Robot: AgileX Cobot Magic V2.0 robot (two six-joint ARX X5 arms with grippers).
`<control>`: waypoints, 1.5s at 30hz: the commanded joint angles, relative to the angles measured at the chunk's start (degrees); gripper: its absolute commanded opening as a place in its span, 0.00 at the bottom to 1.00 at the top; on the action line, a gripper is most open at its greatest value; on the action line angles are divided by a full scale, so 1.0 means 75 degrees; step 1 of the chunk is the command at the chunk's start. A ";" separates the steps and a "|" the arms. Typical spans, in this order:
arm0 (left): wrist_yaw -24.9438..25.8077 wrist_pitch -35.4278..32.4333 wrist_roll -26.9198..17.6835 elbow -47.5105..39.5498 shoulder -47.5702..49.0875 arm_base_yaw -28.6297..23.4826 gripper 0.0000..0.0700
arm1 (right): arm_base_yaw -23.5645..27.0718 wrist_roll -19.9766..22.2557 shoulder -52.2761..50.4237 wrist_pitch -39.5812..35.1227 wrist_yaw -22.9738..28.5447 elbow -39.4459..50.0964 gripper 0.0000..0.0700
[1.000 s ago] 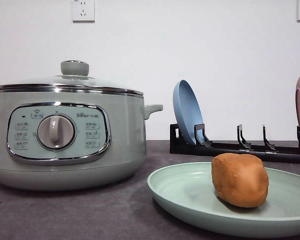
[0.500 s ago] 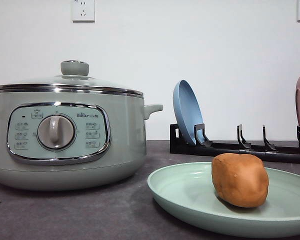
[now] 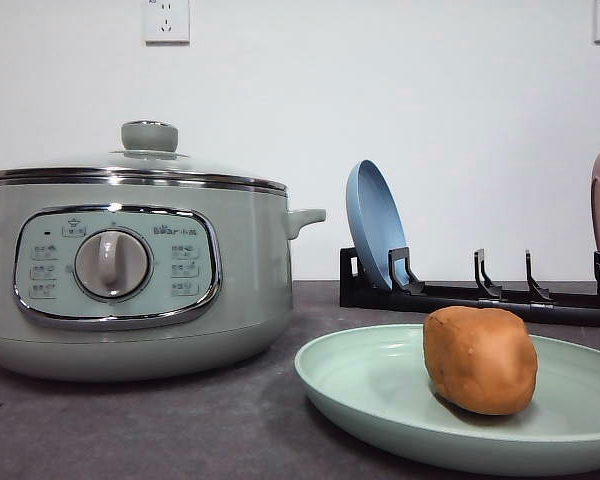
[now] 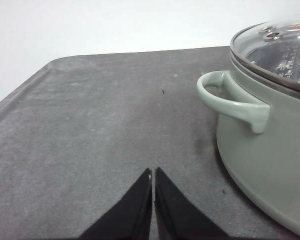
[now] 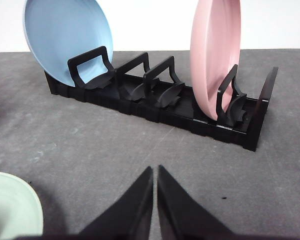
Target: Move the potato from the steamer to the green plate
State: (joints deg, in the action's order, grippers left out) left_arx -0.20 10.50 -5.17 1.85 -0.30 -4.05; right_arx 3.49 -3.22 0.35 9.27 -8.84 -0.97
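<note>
A: Where's the potato (image 3: 480, 360)?
B: On the green plate (image 3: 380, 385), clear of both jaws; the steamer (image 3: 130, 260) has its lid on.
A: And the jaws?
B: Left gripper (image 4: 153, 172) pressed closed, empty, above the tabletop (image 4: 90, 125), steamer just beside. Right gripper (image 5: 155, 170) closed too, facing the black rack (image 5: 155, 100).

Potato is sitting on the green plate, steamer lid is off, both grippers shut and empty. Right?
Not quite: the glass lid is on the steamer, as the front view shows. The rest holds: potato on the green plate, left gripper and right gripper shut, empty.
</note>
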 commanded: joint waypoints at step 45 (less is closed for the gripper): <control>-0.0013 0.0041 0.0035 -0.0154 0.0015 0.0000 0.00 | 0.0017 0.0032 -0.0019 -0.0030 -0.0012 0.0044 0.00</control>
State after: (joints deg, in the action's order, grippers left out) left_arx -0.19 10.50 -5.15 1.85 -0.30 -4.05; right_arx 3.49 -3.22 0.34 9.26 -8.84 -0.97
